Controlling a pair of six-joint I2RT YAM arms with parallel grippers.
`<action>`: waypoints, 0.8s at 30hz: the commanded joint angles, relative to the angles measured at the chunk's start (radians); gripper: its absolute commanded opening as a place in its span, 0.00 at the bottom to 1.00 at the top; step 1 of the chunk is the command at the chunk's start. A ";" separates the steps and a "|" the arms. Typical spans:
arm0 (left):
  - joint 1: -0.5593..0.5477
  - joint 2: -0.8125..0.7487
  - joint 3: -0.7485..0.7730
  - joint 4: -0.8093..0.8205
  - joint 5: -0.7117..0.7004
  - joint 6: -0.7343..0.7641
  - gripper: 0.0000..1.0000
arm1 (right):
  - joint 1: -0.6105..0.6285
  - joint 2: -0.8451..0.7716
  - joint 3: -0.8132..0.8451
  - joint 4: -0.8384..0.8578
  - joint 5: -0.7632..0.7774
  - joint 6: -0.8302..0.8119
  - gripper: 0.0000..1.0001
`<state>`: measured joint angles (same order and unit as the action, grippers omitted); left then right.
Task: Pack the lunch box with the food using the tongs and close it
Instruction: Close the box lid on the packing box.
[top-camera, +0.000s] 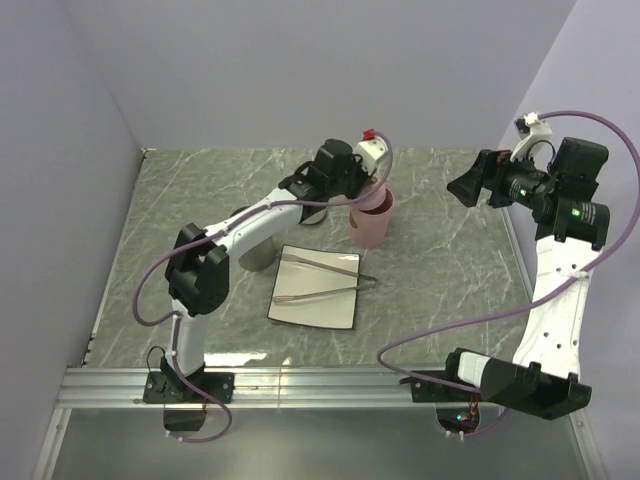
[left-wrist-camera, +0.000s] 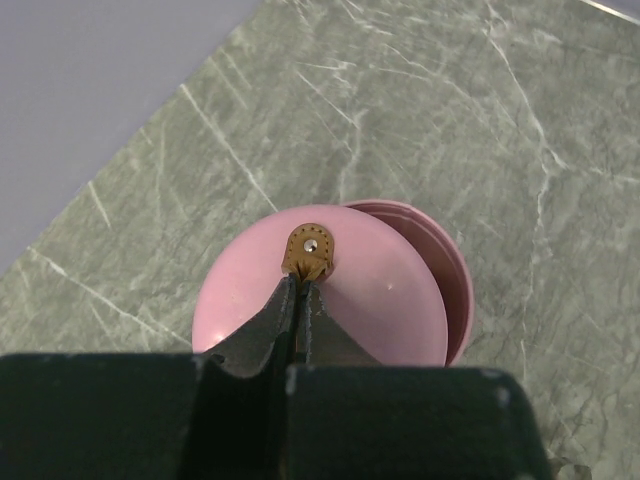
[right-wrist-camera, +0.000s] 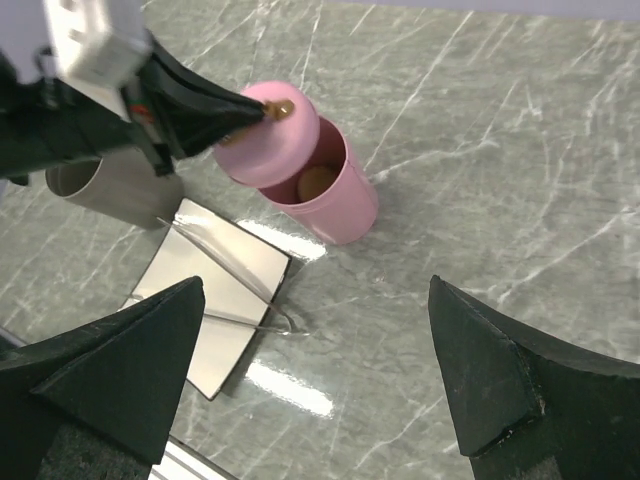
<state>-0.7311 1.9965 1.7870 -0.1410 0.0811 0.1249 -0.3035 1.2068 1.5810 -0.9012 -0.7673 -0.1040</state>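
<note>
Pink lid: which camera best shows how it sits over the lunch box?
Right wrist view shows the pink lid side-on, tilted over the open lunch box, left pincer pinching its brown tab. Left wrist view shows the lid's top and tab close up. Top external view mostly hides it under the left arm.

Pink cylindrical lunch box (top-camera: 372, 228) upright on table (top-camera: 450, 290), just past the far-right corner of the white plate (top-camera: 315, 312). Pink lid (right-wrist-camera: 270, 140) tilted over its mouth, part-covering, brown tab (left-wrist-camera: 309, 250) pinched in left tool (left-wrist-camera: 302, 282). One tan ball (right-wrist-camera: 316, 182) visible inside. Silver tongs (top-camera: 325, 277) flat on plate, arms spread leftward, joined end overhanging right edge.
</note>
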 joint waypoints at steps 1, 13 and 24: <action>-0.016 0.018 0.077 0.050 -0.036 0.051 0.00 | -0.017 -0.038 -0.004 -0.011 -0.003 -0.030 1.00; -0.048 0.067 0.092 0.076 -0.024 0.045 0.00 | -0.043 -0.044 -0.038 0.018 -0.067 0.003 1.00; -0.071 0.104 0.100 0.078 -0.046 0.055 0.00 | -0.052 -0.064 -0.082 0.038 -0.106 0.020 1.00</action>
<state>-0.7910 2.0975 1.8484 -0.1078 0.0509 0.1680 -0.3477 1.1725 1.4998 -0.8967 -0.8513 -0.0902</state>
